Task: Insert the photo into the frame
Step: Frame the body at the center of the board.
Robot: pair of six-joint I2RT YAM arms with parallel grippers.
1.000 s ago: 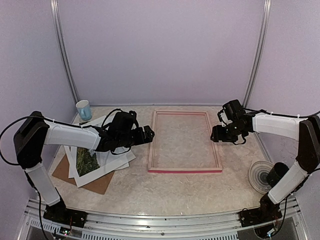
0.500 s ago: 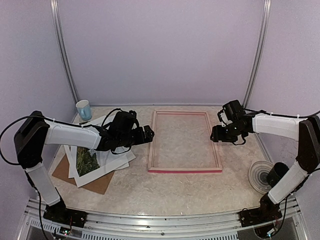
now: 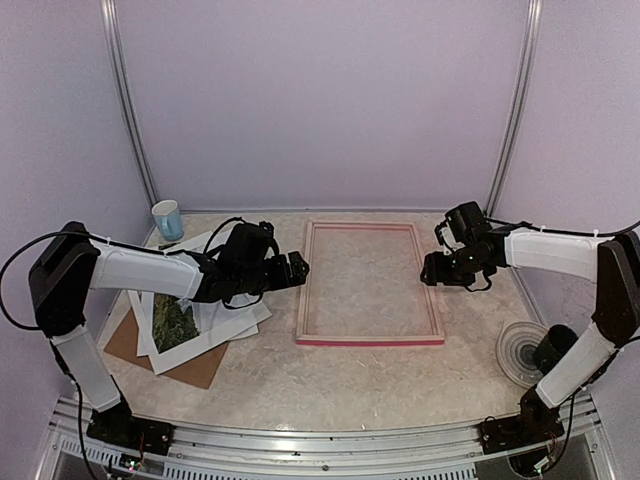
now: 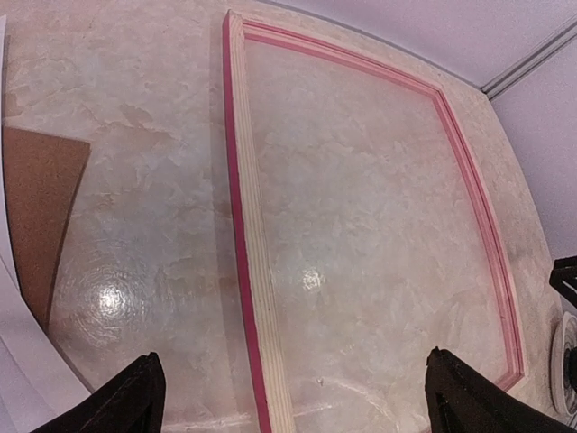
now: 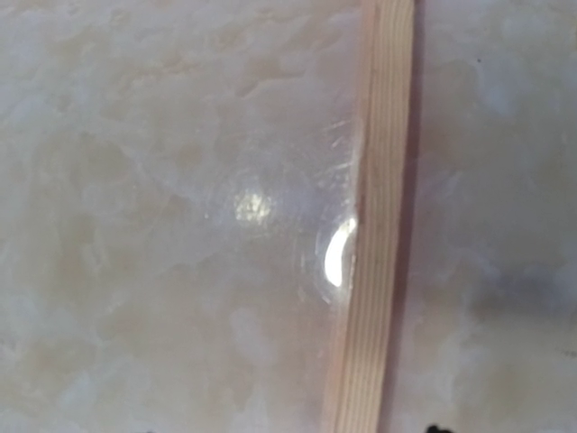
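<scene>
The frame (image 3: 370,341) lies flat mid-table, pink edge and pale wood rails. The photo (image 3: 175,322), dark green, lies at the left in a stack of sheets, partly covered by white mat. My left gripper (image 3: 297,268) hovers just left of the frame's left rail. In the left wrist view it (image 4: 302,401) is open wide, and the rail (image 4: 248,271) runs between its fingertips (image 4: 140,397). My right gripper (image 3: 432,270) hangs low over the frame's right rail (image 5: 379,225). No fingers meet in its wrist view, so it reads as open and empty.
A brown backing board (image 3: 190,365) and white mat (image 3: 225,322) lie under and around the photo. A pale blue cup (image 3: 168,219) stands at the back left. A round grey disc (image 3: 525,352) lies at the right near the right arm's base.
</scene>
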